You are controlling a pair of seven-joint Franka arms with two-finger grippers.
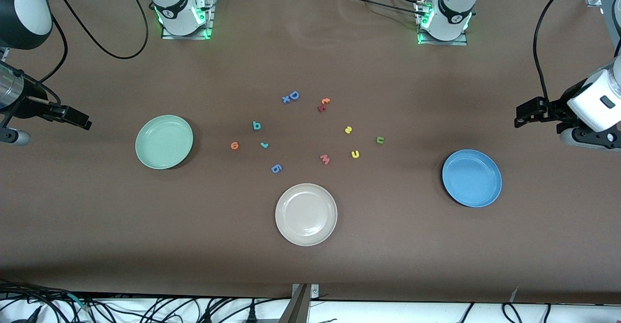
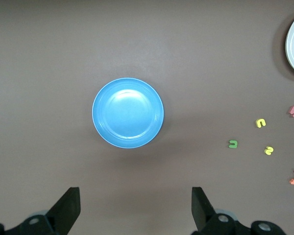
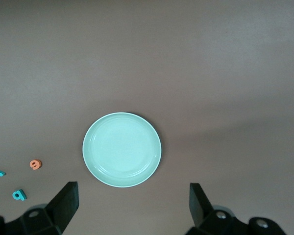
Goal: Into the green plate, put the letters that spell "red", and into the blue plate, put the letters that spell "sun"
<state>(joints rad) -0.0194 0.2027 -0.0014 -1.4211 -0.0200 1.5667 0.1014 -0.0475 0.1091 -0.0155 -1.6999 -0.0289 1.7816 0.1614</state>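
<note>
Only readable signs are the foam letters lying loose on the worktop (image 1: 436,265), among them blue "D" (image 1: 293,95) touching a small blue "x" (image 1: 285,99), teal "d" (image 1: 256,126), orange "e" (image 1: 235,145), teal "r" (image 1: 264,145), pink "m" (image 1: 325,159), yellow "s" (image 1: 348,130). Marks on the arm bases too small to read.

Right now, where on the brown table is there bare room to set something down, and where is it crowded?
Bare table lies between the round pale mint-green plate and the round cream-beige plate, and between that plate and the round bright blue plate. All three plates hold nothing. The crowded patch is mid-table, from the orange foam "e" to the dark green foam u/n letter.
</note>
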